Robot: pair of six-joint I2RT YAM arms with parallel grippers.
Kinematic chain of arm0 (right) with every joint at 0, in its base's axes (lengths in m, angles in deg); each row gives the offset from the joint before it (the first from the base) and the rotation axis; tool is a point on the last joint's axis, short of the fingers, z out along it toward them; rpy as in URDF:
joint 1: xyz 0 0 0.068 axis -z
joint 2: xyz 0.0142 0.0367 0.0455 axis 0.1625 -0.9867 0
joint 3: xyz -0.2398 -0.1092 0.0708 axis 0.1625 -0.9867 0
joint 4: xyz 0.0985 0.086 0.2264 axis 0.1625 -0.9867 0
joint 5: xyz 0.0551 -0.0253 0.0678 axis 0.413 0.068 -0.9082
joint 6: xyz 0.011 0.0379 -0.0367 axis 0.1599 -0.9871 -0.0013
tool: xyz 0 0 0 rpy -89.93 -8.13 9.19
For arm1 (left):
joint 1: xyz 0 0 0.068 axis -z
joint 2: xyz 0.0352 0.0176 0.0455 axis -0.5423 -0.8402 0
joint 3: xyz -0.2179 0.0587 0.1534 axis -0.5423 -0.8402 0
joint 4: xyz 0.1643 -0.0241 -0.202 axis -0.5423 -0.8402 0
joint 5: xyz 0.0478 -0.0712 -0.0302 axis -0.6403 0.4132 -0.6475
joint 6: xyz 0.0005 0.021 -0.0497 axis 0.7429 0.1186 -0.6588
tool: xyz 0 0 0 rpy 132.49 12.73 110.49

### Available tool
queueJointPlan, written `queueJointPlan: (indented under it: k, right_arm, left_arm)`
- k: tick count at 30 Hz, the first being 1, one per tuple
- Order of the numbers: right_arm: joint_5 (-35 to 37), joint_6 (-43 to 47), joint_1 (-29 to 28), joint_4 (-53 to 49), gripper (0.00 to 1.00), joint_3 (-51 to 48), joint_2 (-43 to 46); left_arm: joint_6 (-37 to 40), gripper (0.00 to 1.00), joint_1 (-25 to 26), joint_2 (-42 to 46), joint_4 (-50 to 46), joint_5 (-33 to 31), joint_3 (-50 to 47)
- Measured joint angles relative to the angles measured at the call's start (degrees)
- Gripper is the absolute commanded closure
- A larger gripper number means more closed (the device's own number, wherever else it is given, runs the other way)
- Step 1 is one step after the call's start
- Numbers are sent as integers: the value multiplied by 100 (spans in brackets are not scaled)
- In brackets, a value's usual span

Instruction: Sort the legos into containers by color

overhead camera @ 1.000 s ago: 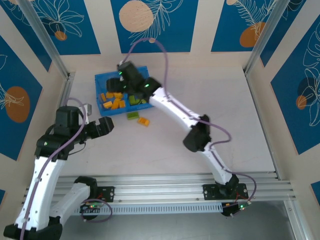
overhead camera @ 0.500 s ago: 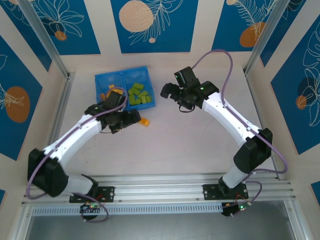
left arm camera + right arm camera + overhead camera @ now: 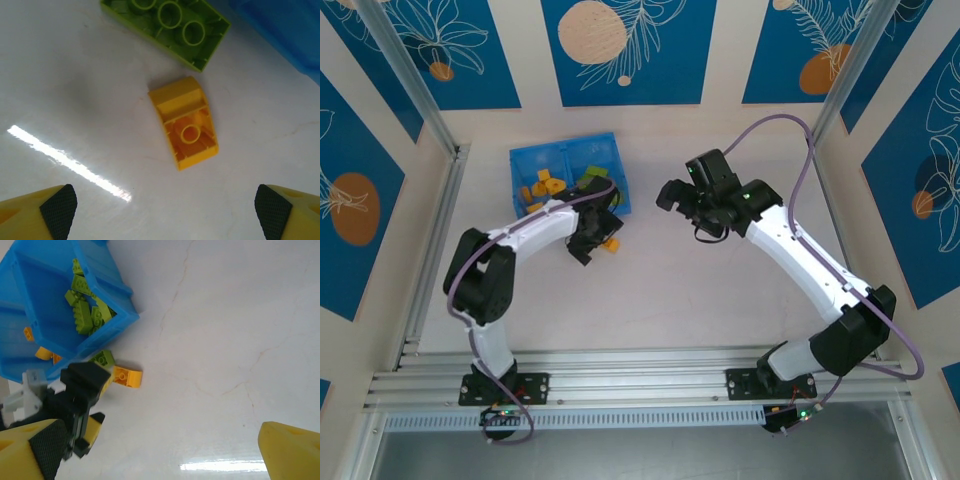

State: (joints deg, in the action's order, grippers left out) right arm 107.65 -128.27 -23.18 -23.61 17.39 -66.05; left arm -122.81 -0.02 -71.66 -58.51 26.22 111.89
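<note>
Right gripper (image 3: 161,449) backed off the tray (image 3: 107,326), fingers spread, empty; left gripper (image 3: 165,206) now over the loose orange brick (image 3: 186,127), fingers wide, nothing held, so I'd grab it next

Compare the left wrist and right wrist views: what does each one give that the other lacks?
Left wrist: the hollow undersides of the orange-yellow brick and the lime green brick, both upside down on the table, seen between the fingers of the open left gripper.
Right wrist: the inside of the tray, with green bricks in one compartment and orange-yellow ones in the other, and the open right gripper.
Both: the two loose bricks lying outside the tray, near its corner.
</note>
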Motion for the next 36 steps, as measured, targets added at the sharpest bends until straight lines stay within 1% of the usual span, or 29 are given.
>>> queueJointPlan:
  k: [3, 6, 10, 14, 18, 21, 25, 29, 33, 36]
  right_arm:
    - [-2, -20, 11, -20, 1, -22, 17]
    - [-4, -20, 31, -55, 1, -24, 31]
    - [0, -22, 33, -129, 1, -42, 173]
    - [2, -66, 37, -153, 1, -140, 396]
    - [-9, -105, 42, -164, 1, -214, 459]
    - [-157, -57, 44, -107, 0, -306, 457]
    - [-726, 282, 44, 116, 0, -391, 411]
    - [-1322, 660, 44, 208, 0, -317, 186]
    - [-1676, 833, 42, 273, 0, -278, 37]
    - [-1799, 850, 44, 343, 0, -249, 33]
  left_arm:
    - [-168, 8, 0, -376, 7, 0, 299]
    - [-219, 13, 0, -734, -20, 2, 634]
    - [-214, 31, 0, -1010, -57, 2, 802]
    - [-195, 44, 0, -1110, -186, 2, 796]
    - [-170, 59, 0, -1110, -208, 2, 697]
    - [-142, 67, 0, -1080, -199, 4, 603]
    - [-2, 72, -24, -922, -254, 101, 476]
    - [275, 74, -85, -498, -415, 227, 402]
    - [638, 74, -164, 396, -647, 157, 446]
    - [986, 74, -247, 1102, -841, -181, 678]
